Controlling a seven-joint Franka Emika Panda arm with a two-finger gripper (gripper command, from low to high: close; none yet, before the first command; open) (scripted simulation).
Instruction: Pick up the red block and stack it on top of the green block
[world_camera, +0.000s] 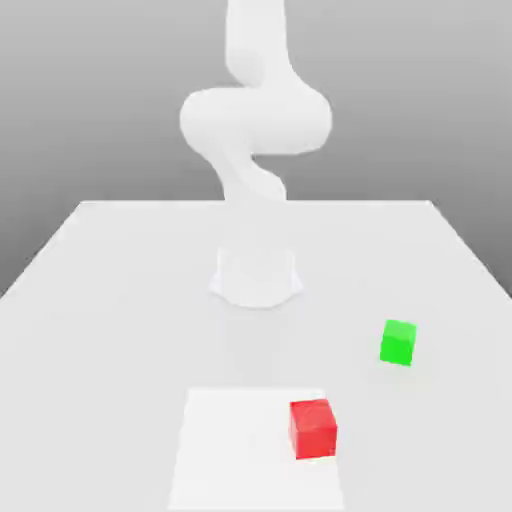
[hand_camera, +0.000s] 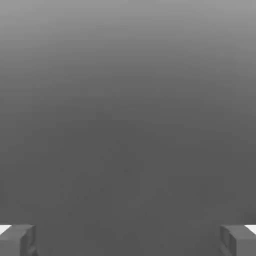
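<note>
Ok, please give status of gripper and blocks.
Gripper open, empty. Red block on white patch, unstacked. Green block apart, nothing on top.

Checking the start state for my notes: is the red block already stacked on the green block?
No, the red block and green block sit apart.

Where from the jaws (hand_camera: 128, 242) cannot be told, one block (world_camera: 313, 430) lies on the desk (world_camera: 100, 360), at a patch's (world_camera: 235, 450) edge, the other block (world_camera: 398, 343) farther back.

I see open bench (world_camera: 120, 350) around the green block (world_camera: 398, 343); the arm's base (world_camera: 256, 278) blocks the bench's far middle.
</note>
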